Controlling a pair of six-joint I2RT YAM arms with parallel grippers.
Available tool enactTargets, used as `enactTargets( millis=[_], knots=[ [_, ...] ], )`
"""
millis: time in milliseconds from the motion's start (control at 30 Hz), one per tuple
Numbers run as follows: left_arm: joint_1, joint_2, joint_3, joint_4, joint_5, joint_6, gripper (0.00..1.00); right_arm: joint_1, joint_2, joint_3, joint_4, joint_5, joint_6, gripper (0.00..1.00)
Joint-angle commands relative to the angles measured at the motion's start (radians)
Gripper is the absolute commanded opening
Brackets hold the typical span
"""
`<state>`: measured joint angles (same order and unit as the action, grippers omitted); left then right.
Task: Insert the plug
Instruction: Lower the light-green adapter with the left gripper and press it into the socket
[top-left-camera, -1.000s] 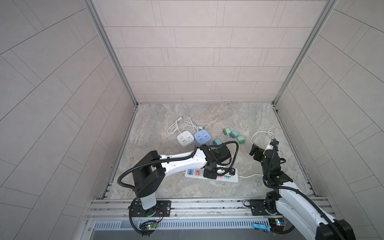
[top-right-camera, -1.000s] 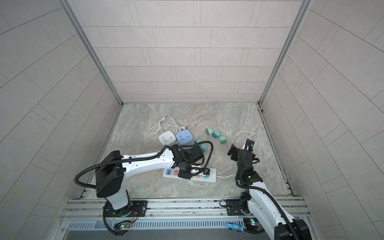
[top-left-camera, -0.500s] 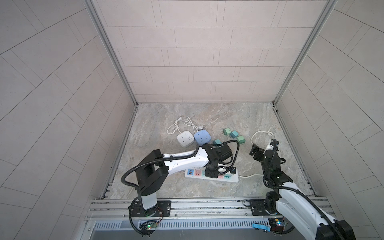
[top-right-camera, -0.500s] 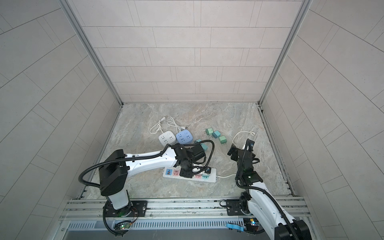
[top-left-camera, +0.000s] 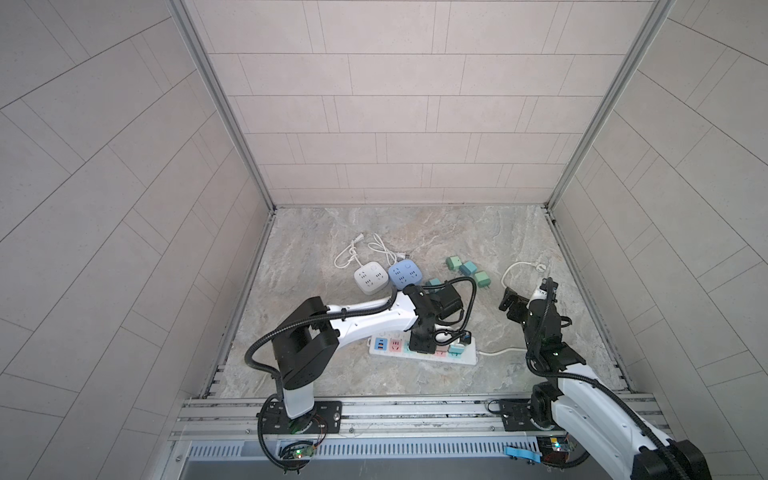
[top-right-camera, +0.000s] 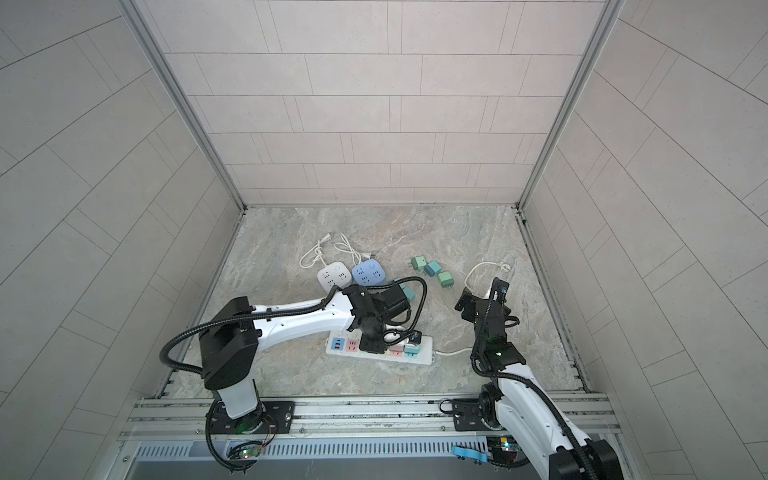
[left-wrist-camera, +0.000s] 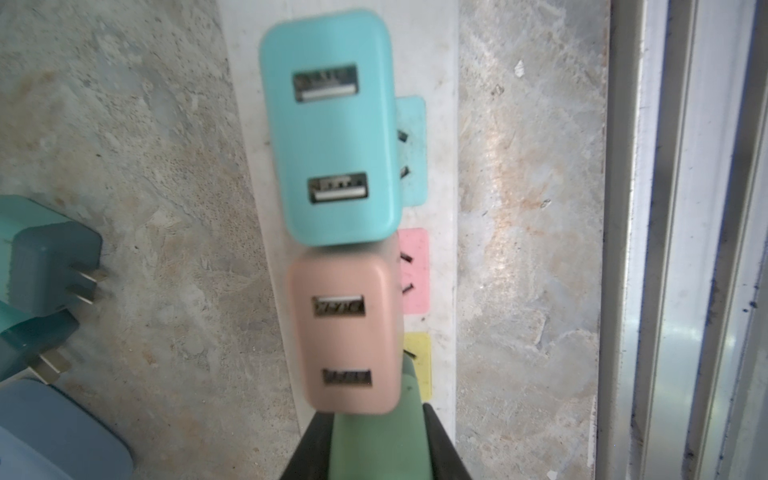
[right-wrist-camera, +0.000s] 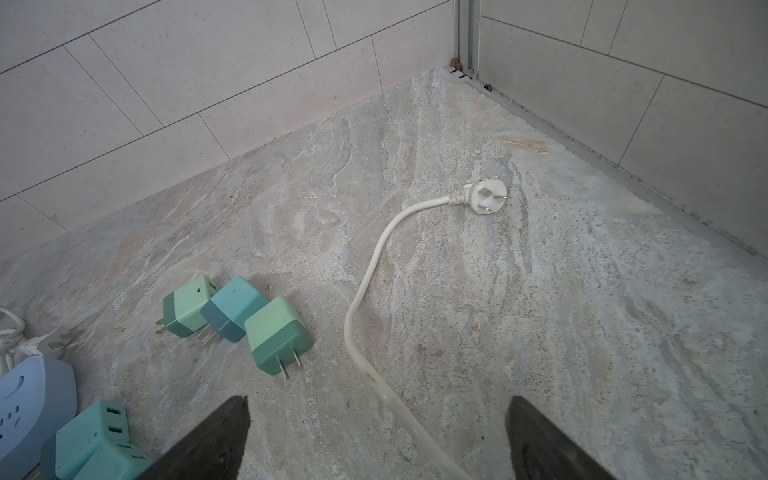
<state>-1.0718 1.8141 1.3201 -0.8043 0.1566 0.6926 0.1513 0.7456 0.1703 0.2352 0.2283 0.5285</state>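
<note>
A white power strip (left-wrist-camera: 442, 62) with coloured sockets lies on the stone floor, seen in both top views (top-left-camera: 467, 357) (top-right-camera: 424, 356). A teal plug (left-wrist-camera: 332, 137) and a pink plug (left-wrist-camera: 347, 332) stand plugged into it side by side. My left gripper (left-wrist-camera: 374, 419) is shut on a green plug (left-wrist-camera: 376, 444), held right beside the pink one over the yellow socket (left-wrist-camera: 422, 365). The green plug's prongs are hidden. In a top view, the left gripper (top-left-camera: 422, 340) points down onto the strip. My right gripper (right-wrist-camera: 378, 401) hangs open and empty above the strip's white cord (right-wrist-camera: 370, 291).
Three loose green and teal plugs (right-wrist-camera: 278, 334) lie on the floor near the cord's white plug (right-wrist-camera: 486, 196). A white cube socket (top-left-camera: 371, 279) and a blue one (top-left-camera: 405, 273) sit behind the left arm. Two more teal plugs (right-wrist-camera: 89, 440) lie by the blue cube.
The left arm's rear links have shifted slightly to the right while its gripper stays over the strip. The right arm has not moved.
</note>
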Motion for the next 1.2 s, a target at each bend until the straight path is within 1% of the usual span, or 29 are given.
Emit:
enactTargets(
  millis=[0, 333, 467, 567, 733, 933, 1067, 1167],
  knots=[
    [0.005, 0.043, -0.015, -0.037, 0.032, 0.035, 0.0, 0.0, -0.009, 0.015, 0.003, 0.008, 0.01, 0.98],
    [0.009, 0.03, -0.095, 0.015, 0.068, 0.038, 0.0, 0.001, -0.006, 0.015, 0.003, 0.008, 0.01, 0.98],
    [0.029, 0.025, -0.112, 0.032, 0.138, 0.056, 0.0, 0.0, -0.006, 0.017, 0.002, 0.008, 0.01, 0.98],
    [0.031, 0.023, -0.128, 0.057, 0.137, 0.059, 0.0, 0.0, -0.005, 0.015, 0.001, 0.008, 0.01, 0.98],
    [0.018, 0.07, -0.093, 0.04, 0.148, 0.051, 0.0, -0.001, -0.004, 0.016, 0.003, 0.009, 0.01, 0.98],
    [0.015, 0.133, -0.047, -0.013, 0.116, 0.039, 0.02, 0.001, -0.005, 0.016, 0.001, 0.009, 0.012, 0.98],
    [0.017, 0.116, -0.058, 0.003, 0.12, 0.034, 0.05, 0.0, -0.005, 0.016, 0.001, 0.009, 0.01, 0.98],
    [0.019, 0.097, -0.07, 0.017, 0.11, 0.025, 0.11, -0.001, -0.005, 0.016, 0.001, 0.009, 0.01, 0.98]
  ],
)
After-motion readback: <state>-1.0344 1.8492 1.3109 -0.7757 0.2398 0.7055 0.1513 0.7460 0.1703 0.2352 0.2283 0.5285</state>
